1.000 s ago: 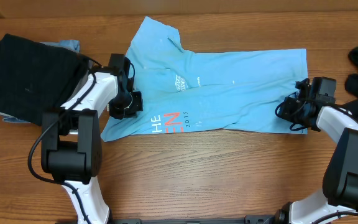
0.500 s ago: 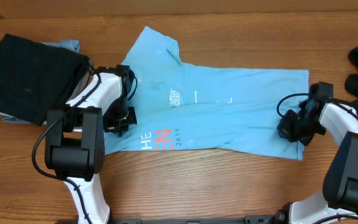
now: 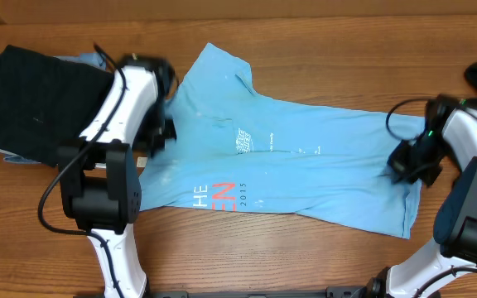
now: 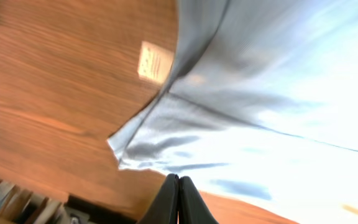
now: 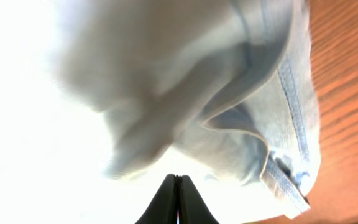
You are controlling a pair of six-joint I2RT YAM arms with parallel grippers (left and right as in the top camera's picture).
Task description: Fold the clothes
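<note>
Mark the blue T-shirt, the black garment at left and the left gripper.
blue T-shirt [image 3: 305, 178]: overhead view, its middle
black garment [image 3: 31, 103]: overhead view, its middle
left gripper [image 4: 179, 180]: left wrist view, between closed fingertips

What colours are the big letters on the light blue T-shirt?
White and red lettering on the T-shirt; the overhead view shows it best.

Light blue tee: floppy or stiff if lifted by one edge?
Likely floppy: the light blue T-shirt bunches into soft folds beside the right gripper. Probably light, since the fabric looks thin in the wrist views. It may slide easily on the smooth wooden table.
</note>
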